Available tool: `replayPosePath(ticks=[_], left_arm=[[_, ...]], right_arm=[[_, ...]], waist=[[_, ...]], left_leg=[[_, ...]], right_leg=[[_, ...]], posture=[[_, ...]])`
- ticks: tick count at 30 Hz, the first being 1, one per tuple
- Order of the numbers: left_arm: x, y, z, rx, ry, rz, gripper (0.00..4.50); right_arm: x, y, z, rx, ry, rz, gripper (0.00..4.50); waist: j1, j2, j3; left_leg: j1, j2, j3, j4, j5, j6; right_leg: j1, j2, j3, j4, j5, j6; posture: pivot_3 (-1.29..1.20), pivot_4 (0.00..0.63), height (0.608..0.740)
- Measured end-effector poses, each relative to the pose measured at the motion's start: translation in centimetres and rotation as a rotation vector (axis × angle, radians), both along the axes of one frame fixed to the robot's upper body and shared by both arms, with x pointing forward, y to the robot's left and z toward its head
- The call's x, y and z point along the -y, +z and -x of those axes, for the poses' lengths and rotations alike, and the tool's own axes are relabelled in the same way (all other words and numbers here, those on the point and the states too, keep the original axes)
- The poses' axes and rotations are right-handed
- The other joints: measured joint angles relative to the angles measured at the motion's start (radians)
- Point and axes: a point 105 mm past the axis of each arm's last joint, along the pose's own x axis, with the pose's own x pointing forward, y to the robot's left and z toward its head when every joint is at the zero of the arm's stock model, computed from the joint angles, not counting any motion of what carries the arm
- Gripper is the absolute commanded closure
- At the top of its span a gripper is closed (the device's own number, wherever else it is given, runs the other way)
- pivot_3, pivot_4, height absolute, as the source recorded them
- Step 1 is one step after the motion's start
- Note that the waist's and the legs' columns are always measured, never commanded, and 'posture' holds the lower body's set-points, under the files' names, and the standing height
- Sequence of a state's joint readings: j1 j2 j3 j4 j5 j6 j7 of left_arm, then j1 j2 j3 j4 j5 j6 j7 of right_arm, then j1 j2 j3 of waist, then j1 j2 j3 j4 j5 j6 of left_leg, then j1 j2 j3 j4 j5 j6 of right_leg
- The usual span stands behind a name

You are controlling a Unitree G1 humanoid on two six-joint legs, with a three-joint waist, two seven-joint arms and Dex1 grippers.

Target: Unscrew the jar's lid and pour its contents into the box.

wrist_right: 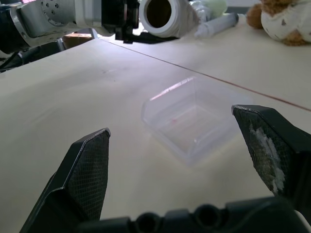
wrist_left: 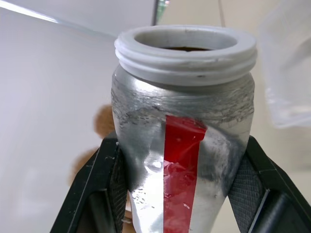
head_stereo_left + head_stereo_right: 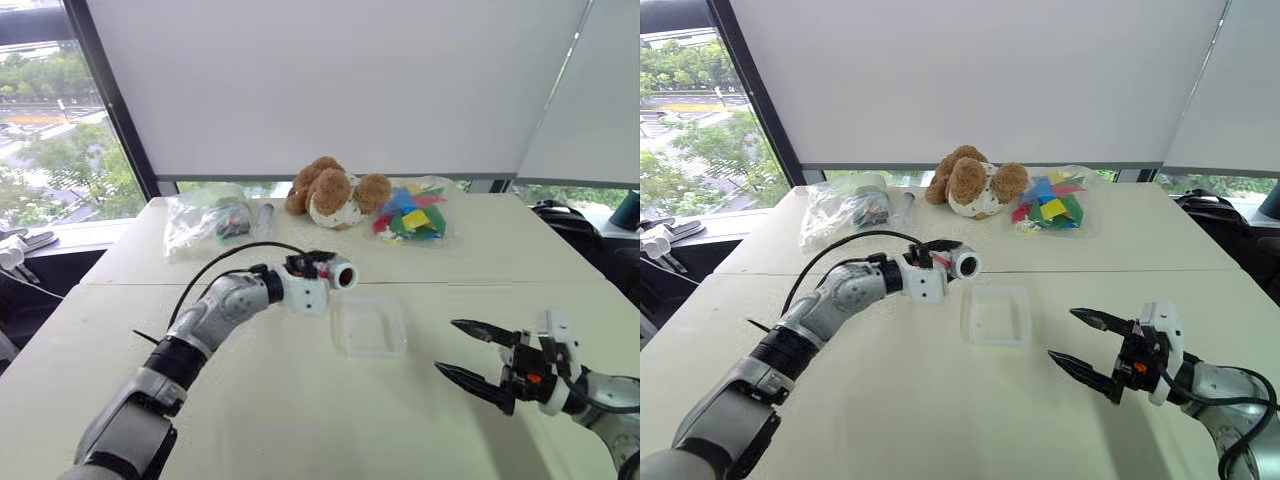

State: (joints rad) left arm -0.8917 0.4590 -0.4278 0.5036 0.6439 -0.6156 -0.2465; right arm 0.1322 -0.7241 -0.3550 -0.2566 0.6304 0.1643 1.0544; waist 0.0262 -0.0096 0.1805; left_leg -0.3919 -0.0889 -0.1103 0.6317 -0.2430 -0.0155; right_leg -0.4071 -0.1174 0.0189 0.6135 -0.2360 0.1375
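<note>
Two jaws of my left gripper [image 3: 322, 272] pinch the lidless jar [image 2: 182, 145] mid-body, slick, rigid and probably light, while my right gripper [image 3: 470, 354] stands spread near the box [image 3: 369, 324].

Left hand [image 3: 322, 268] held jar [image 3: 338, 272] level, mouth toward right, above worktop [image 3: 300, 400] beside box [image 3: 369, 324]; right hand [image 3: 468, 352] spread, empty.

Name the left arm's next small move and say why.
Probably carry the jar a little farther over the box and tip its mouth down. The left gripper holds it about level, lid off, mouth just short of the box's near edge.
</note>
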Motion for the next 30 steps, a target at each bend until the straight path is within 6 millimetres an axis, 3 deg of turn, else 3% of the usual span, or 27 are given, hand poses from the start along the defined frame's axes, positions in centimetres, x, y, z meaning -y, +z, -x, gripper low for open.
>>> replayPosePath(ticks=[6,15,21,25,28,30], left_arm=[[2.5,0.4,0.4,0.544,-0.091,-0.151,2.44],[2.7,-1.1,0.6,0.984,-0.123,-0.168,2.44],[4.1,-1.9,0.7,1.091,-0.118,-0.16,2.44],[3.8,-2.5,0.4,1.101,-0.106,-0.181,2.44],[3.3,-2.4,0.3,1.024,-0.105,-0.144,2.44],[3.0,-1.9,0.4,0.866,-0.119,-0.061,2.44]], right_arm=[[0.7,-0.3,0.6,-0.003,-0.055,-0.004,0.12],[0.5,-0.3,0.6,0.008,-0.088,-0.03,0.12],[-0.4,-0.5,0.3,0.013,-0.086,-0.06,0.12],[-0.5,-0.5,0.1,0.014,-0.088,-0.063,0.12],[-0.5,-0.5,0.1,0.015,-0.089,-0.064,0.12],[-0.5,-0.5,0.1,0.016,-0.091,-0.064,0.12]], waist=[[0.011,-0.002,0.001],[0.013,-0.003,0.002],[0.011,-0.004,0.002],[0.011,-0.004,0.002],[0.012,-0.005,0.003],[0.011,-0.005,0.003]], left_leg=[[0.0,0.0,0.0,0.0,0.0,0.0],[0.0,-0.001,0.0,0.0,0.0,0.0],[0.0,-0.001,0.0,0.001,0.0,0.0],[0.0,-0.001,0.0,0.0,0.0,0.0],[0.0,-0.001,0.0,0.001,0.0,0.0],[0.0,-0.001,0.0,0.001,0.0,0.0]], right_leg=[[0.0,0.0,0.0,0.001,-0.001,0.002],[0.0,0.0,-0.001,0.002,-0.002,0.004],[0.0,0.0,-0.001,0.002,-0.002,0.004],[-0.001,0.0,-0.001,0.003,-0.002,0.004],[-0.001,0.0,-0.001,0.003,-0.002,0.004],[-0.001,-0.001,-0.001,0.004,-0.001,0.004]], posture=[[0.0,0.15,0.74],[0.0,0.15,0.74],[0.0,0.15,0.74],[0.0,0.15,0.74],[0.0,0.15,0.74],[0.0,0.15,0.74]])
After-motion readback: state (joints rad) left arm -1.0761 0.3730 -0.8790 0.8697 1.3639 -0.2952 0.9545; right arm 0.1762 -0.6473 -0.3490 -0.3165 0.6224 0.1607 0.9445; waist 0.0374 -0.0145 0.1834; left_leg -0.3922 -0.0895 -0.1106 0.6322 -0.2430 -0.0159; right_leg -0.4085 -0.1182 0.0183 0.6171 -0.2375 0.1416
